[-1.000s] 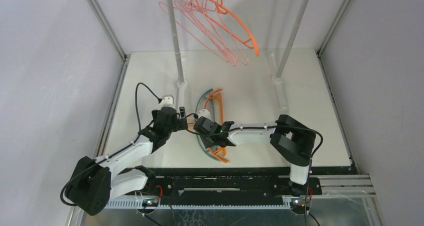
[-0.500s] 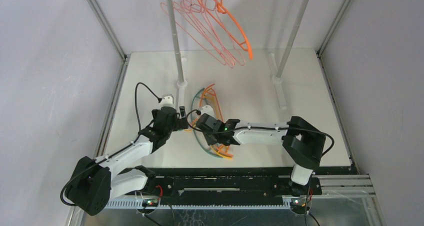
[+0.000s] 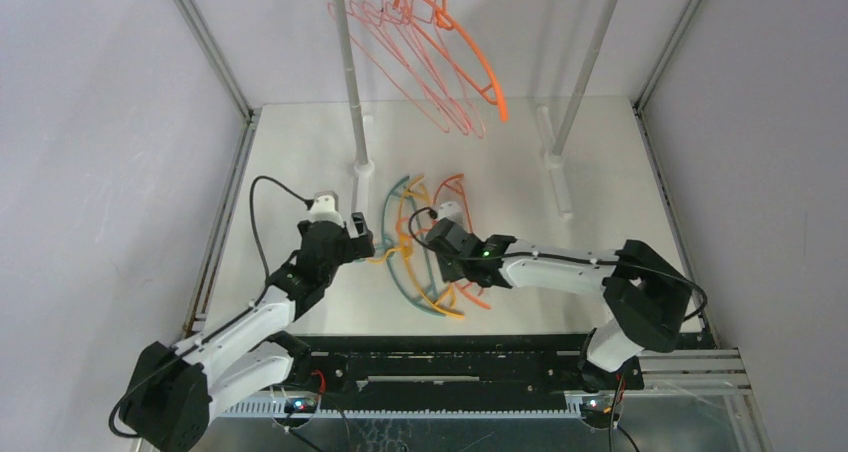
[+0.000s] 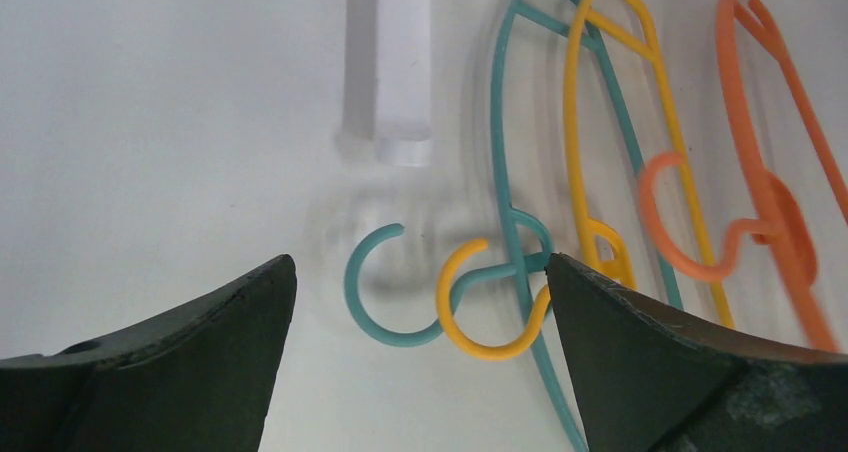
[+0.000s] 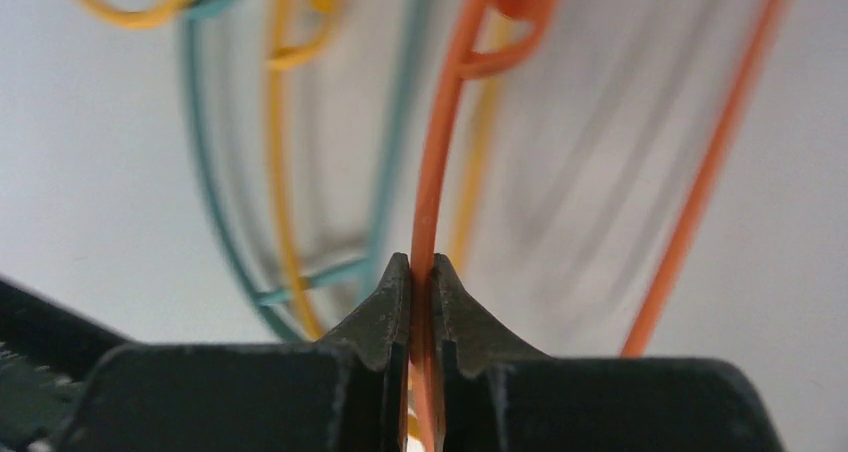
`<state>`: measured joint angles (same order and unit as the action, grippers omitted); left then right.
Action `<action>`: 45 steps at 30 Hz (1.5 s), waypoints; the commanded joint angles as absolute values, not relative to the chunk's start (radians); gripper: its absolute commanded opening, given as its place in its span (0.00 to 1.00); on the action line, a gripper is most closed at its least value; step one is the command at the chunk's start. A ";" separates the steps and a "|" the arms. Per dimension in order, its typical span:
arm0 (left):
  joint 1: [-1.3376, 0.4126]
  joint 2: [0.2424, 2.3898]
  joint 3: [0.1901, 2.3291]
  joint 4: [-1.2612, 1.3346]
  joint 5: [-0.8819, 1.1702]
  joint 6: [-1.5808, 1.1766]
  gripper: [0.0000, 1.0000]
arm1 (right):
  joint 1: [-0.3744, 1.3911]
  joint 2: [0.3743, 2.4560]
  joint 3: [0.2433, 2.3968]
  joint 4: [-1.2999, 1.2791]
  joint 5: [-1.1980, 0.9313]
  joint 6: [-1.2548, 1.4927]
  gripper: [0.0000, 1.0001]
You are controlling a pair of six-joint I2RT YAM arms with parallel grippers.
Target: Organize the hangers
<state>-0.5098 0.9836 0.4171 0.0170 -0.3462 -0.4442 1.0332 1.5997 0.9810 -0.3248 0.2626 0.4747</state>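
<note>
held hanger, in R pincer: orange
mid hanger, betw. pincers: yellow
end hanger, by L pincer: teal

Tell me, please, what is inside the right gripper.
One rod of an orange hanger is pinched in the right gripper. The stretch of rod between its fingers is covered.

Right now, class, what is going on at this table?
The right end effector is shut on an orange hanger beside a teal hanger and a yellow hanger on the table. The left end effector is open above their hooks, gripping nothing. Pink wire hangers and a second orange hanger hang on the rack.
</note>
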 commanded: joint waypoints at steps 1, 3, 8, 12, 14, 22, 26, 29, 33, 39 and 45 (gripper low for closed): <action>-0.496 0.878 0.357 0.083 -0.389 -0.447 0.99 | 0.942 1.500 0.898 -0.352 0.348 0.536 0.00; -0.497 0.852 0.341 0.092 -0.394 -0.448 1.00 | 0.921 1.473 0.867 -0.347 0.350 0.547 0.00; -0.497 0.827 0.322 0.123 -0.379 -0.446 1.00 | 0.887 1.393 0.810 -0.334 0.348 0.573 0.00; -0.497 0.875 0.347 0.103 -0.376 -0.445 1.00 | 0.842 1.248 0.754 -0.334 0.352 0.586 0.00; -0.497 0.889 0.350 0.105 -0.369 -0.446 0.99 | 0.793 1.135 0.721 -0.323 0.303 0.581 0.00; -0.497 0.916 0.360 0.099 -0.373 -0.442 1.00 | 0.498 0.805 0.780 -0.341 -0.101 0.516 0.00; -0.497 0.915 0.363 0.091 -0.376 -0.438 0.99 | 0.409 0.812 0.882 -0.376 -0.205 0.498 0.00; -0.497 0.911 0.365 0.089 -0.376 -0.439 1.00 | 0.357 0.854 0.955 -0.377 -0.275 0.490 0.00; -0.496 0.900 0.364 0.082 -0.383 -0.436 1.00 | 0.314 0.903 1.034 -0.367 -0.326 0.486 0.00; -0.497 0.896 0.364 0.081 -0.385 -0.433 0.99 | 0.256 0.952 1.082 -0.278 -0.437 0.527 0.00; -0.497 0.899 0.365 0.080 -0.386 -0.435 1.00 | 0.217 1.040 1.221 -0.183 -0.514 0.571 0.00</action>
